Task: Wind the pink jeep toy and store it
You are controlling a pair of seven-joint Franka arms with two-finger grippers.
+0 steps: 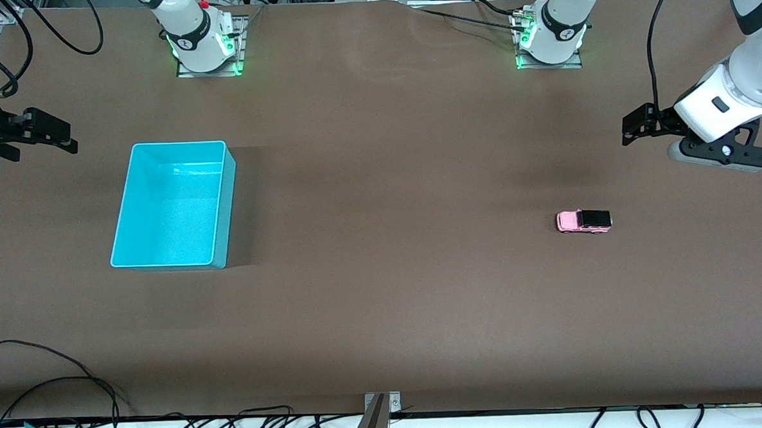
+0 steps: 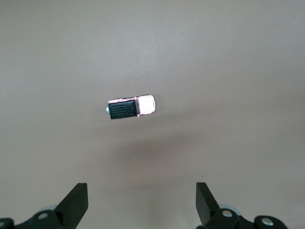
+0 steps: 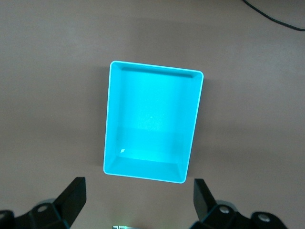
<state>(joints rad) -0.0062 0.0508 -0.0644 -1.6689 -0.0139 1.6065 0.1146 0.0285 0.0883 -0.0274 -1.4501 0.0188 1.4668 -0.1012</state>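
The pink jeep toy (image 1: 584, 220) sits on the brown table (image 1: 385, 304), near the raised left gripper (image 1: 628, 132), whose fingers are spread and empty. It is tiny, boxy, pale pink with a black roof. The right gripper (image 1: 69, 143) hangs spread beside the cyan bin (image 1: 225, 201).

Light fell evenly from overhead; the bin (image 1: 173, 205) threw a soft shadow toward the left arm's end, and the jeep (image 2: 131, 107) looked washed out with glare.

You find the jeep toy (image 1: 584, 220) at the frame's lower right on the desk (image 1: 385, 304), well apart from the bin (image 1: 225, 208) at centre left.
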